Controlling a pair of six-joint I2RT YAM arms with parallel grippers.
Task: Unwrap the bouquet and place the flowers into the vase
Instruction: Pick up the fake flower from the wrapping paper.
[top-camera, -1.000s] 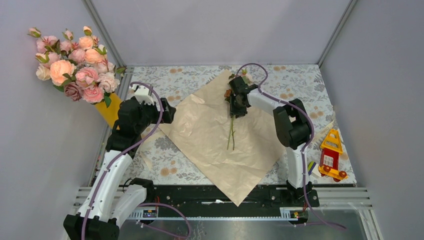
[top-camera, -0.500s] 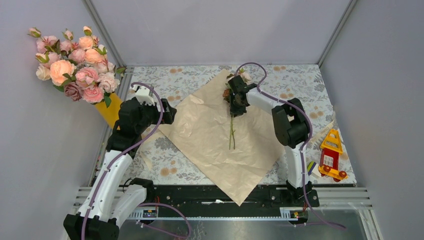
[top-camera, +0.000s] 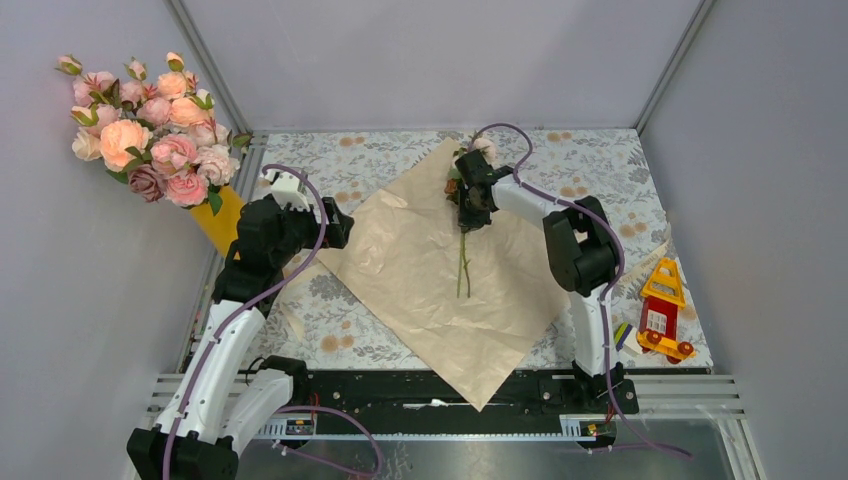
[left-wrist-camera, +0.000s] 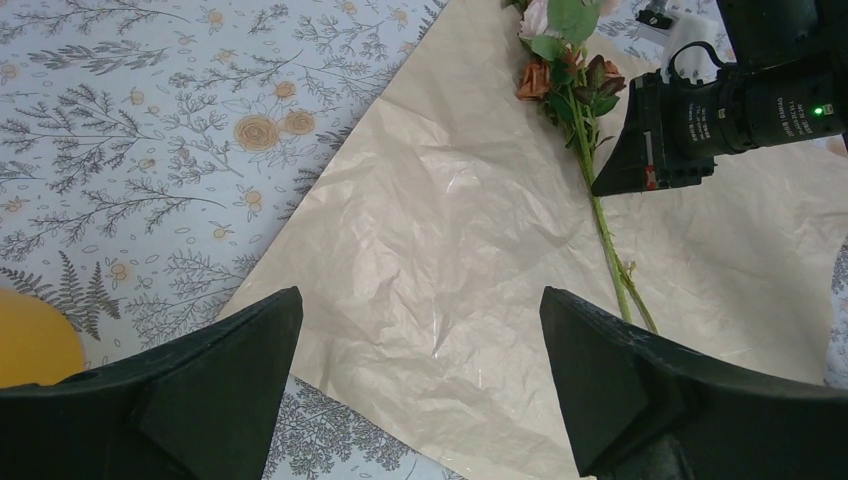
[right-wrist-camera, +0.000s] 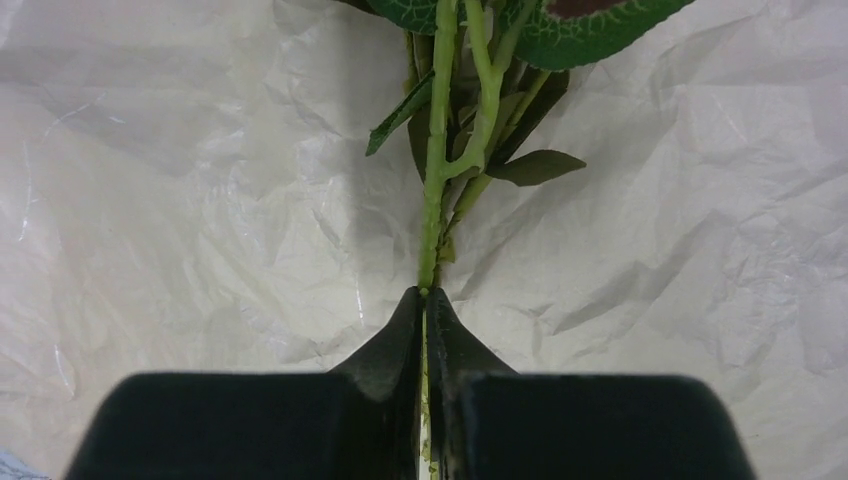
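The right end effector (right-wrist-camera: 424, 300) is closed on the flowers (top-camera: 463, 265), its two fingertips pinching the thin green stems just below the lowest leaves. In the right wrist view the tips meet around the stems with almost no gap. The flowers lie on the unfolded sheet of crinkled beige paper (top-camera: 420, 270), which is spread flat like a diamond across the middle of the desk (top-camera: 590, 160). Their small pink and brownish heads point toward the far edge of the desk, near the far corner of the sheet, and the long stems trail back toward the arms.

The left end effector (left-wrist-camera: 415, 330) is spread wide and holds nothing. It hovers over the left corner of the paper, well apart from the flowers.

The yellow-orange vase (top-camera: 222, 215) stands at the left edge of the desk, just beside the left arm. A big bunch of pale pink and peach roses (top-camera: 150, 120) rises from it and leans against the left wall.

A red and yellow toy (top-camera: 662, 310) sits at the right edge of the desk, off the paper.
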